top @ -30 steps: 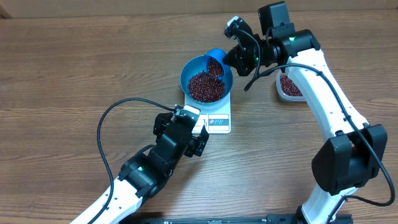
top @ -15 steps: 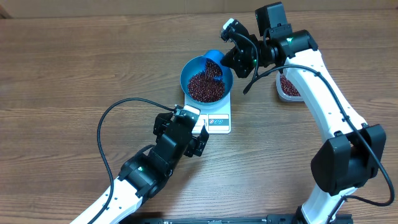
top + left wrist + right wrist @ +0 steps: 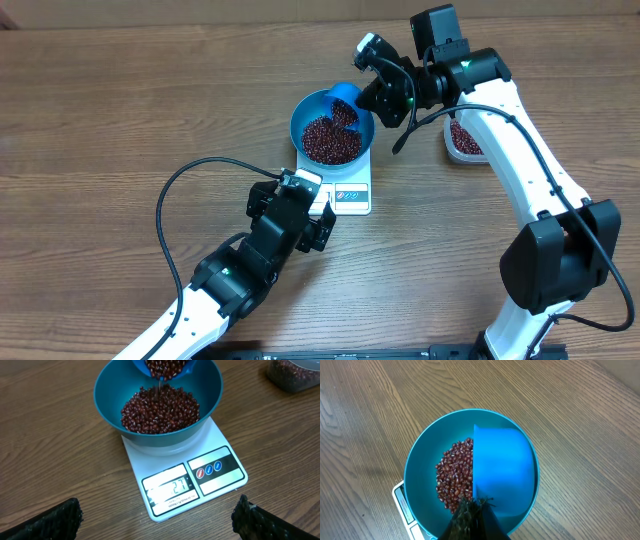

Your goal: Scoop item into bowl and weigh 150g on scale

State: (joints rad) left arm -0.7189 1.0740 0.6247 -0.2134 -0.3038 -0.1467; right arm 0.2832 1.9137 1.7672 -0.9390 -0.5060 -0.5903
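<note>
Beans [image 3: 160, 407] heaped in bowl [image 3: 107, 400] on scale [image 3: 141, 467], scoop [image 3: 505, 470] tilted above

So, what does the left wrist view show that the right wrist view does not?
Only the left wrist view: the display of the scale, beans spilling from the mouth of the scoop, a corner of the clear tub, and the left gripper open.
Only the right wrist view: the scoop's smooth back, and the right gripper shut on it.
Both: the blue bowl holding beans on the scale.
</note>
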